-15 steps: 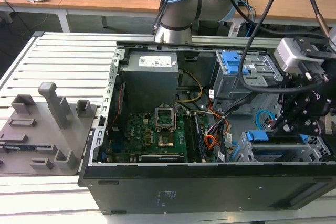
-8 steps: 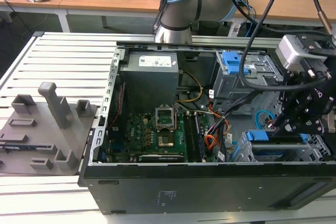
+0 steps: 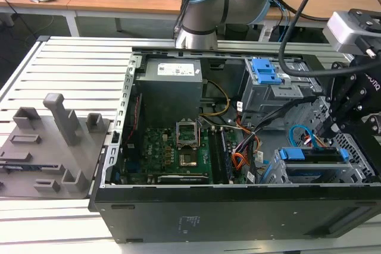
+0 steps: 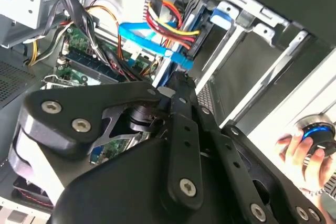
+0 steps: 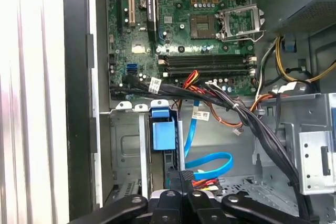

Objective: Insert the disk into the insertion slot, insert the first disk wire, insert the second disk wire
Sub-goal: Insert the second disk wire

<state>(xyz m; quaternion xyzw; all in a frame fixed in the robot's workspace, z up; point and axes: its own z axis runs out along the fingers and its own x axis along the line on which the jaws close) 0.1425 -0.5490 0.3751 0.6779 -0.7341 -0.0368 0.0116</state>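
Note:
The disk (image 3: 314, 155), in its blue carrier, lies inside the insertion slot (image 3: 351, 173) at the case's corner on the exterior view's right. Its blue carrier tab (image 5: 163, 129) and the slot's metal frame (image 4: 251, 29) appear in the wrist views. The first disk wire (image 4: 169, 20), orange-red, ends in a black connector against the disk's end. The light-blue second disk wire (image 4: 140, 34) loops to a plug (image 4: 180, 59) beside it, and its loop (image 5: 210, 164) lies just past my fingers. My gripper (image 4: 177, 81) is shut, tips right at that plug; they hold nothing.
A taller grey cage with blue latches (image 3: 266, 75) stands behind the slot. Black cable bundles (image 5: 247, 119) cross beside the motherboard (image 3: 172, 147). A grey fixture (image 3: 50, 147) sits on the slatted table. A person's hand (image 4: 302, 153) rests on a blue-lit knob outside the case.

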